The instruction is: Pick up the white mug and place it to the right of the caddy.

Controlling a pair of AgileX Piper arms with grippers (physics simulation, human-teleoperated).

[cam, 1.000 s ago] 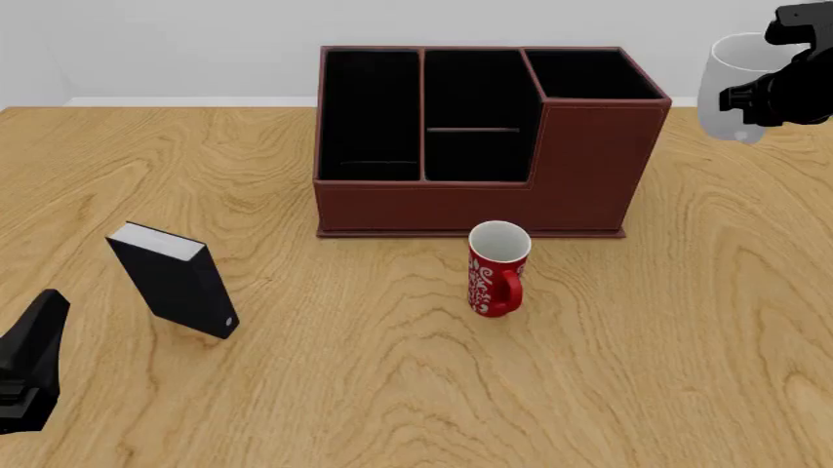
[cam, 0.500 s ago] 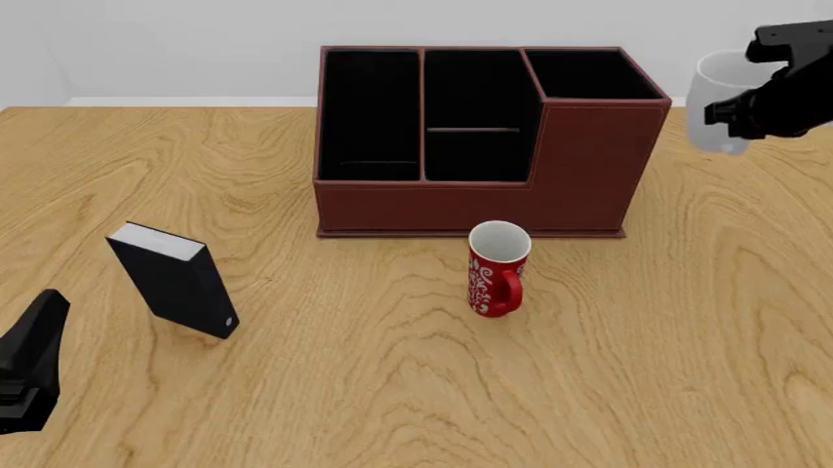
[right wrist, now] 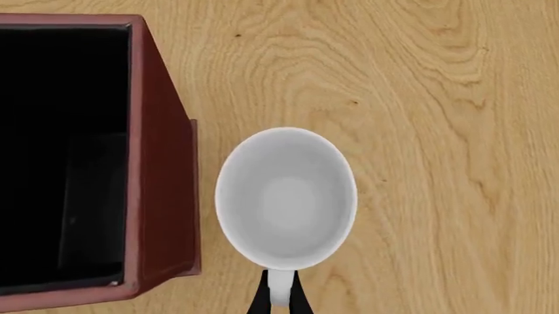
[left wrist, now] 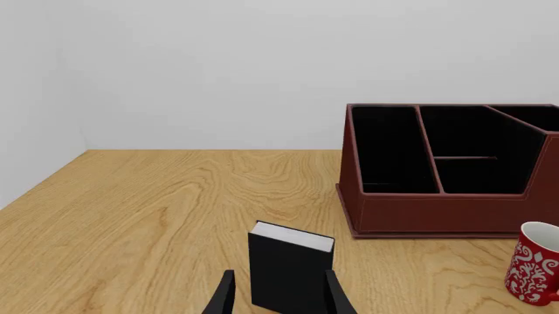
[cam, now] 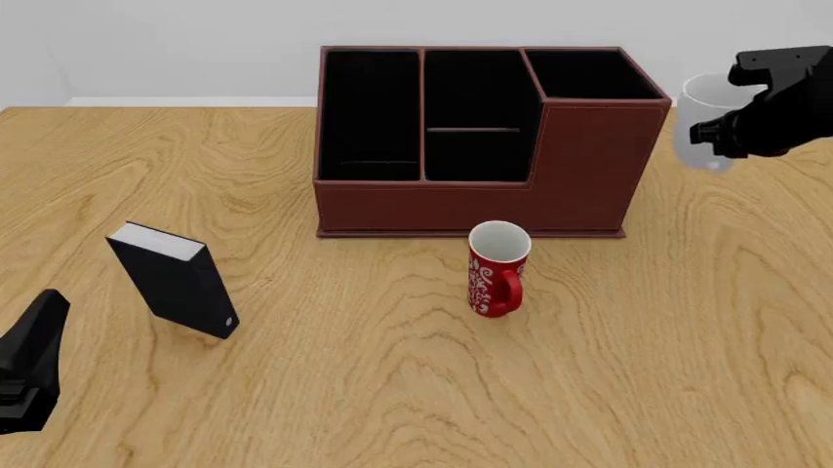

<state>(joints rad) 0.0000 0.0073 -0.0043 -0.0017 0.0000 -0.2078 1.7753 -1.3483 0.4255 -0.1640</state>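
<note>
The white mug (cam: 697, 125) hangs in the air just right of the caddy's (cam: 573, 171) taller corner section, above the table. My right gripper (cam: 719, 128) is shut on it. In the right wrist view the mug (right wrist: 286, 196) is seen from above, mouth up, with my fingers (right wrist: 277, 296) pinched on its handle and the caddy's wall (right wrist: 162, 163) close beside it. My left gripper (cam: 29, 363) is open and empty near the table's front left edge; it also shows in the left wrist view (left wrist: 279, 302).
A red mug with white swirls (cam: 496, 273) stands just in front of the caddy. A small black slab box (cam: 176, 280) stands at the front left, right ahead of my left gripper's fingers (left wrist: 225, 297). A white wall lies behind the table.
My right gripper has carried the white mug left and slightly down, closer to the caddy's right side. The left arm has not moved.
</note>
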